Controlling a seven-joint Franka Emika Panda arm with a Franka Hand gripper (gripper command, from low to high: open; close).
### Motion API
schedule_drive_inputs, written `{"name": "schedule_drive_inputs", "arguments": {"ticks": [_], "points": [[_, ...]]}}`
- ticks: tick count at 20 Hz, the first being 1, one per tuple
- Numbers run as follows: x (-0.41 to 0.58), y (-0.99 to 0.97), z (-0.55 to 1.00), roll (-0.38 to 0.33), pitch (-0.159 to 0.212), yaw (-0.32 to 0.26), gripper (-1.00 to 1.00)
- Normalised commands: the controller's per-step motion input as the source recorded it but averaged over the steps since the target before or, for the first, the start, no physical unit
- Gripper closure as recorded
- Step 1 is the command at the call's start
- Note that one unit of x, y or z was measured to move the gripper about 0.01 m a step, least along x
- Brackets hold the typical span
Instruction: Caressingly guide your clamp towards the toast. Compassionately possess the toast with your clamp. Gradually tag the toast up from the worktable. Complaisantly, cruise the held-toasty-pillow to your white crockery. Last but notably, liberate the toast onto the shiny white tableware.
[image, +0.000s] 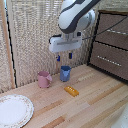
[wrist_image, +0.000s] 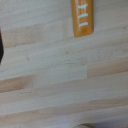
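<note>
The gripper (image: 64, 56) hangs in the air above the toast, its two blue-tipped fingers parted with a clear gap between them and nothing held or touched. The toast (image: 71, 90) is a small flat orange-yellow slab lying on the wooden table (image: 95, 105), near the blue cup on its front side. The pink mug (image: 44, 79) stands beside the blue cup, and the white plate (image: 14, 110) lies well apart from it, beyond the mug.

Exterior view from the front, slightly raised, taking in the worktable (image: 95, 102) and arm, wrist view straight down, close over planks, both sharing the toast (image: 71, 90) (wrist_image: 82, 18)
</note>
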Motion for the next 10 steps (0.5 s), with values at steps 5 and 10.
{"name": "schedule_drive_inputs", "arguments": {"ticks": [5, 10], "points": [[-0.119, -0.27, -0.40, 0.000, 0.027, 0.110, -1.00], [-0.133, -0.28, -0.42, 0.000, 0.007, 0.057, -1.00]]}}
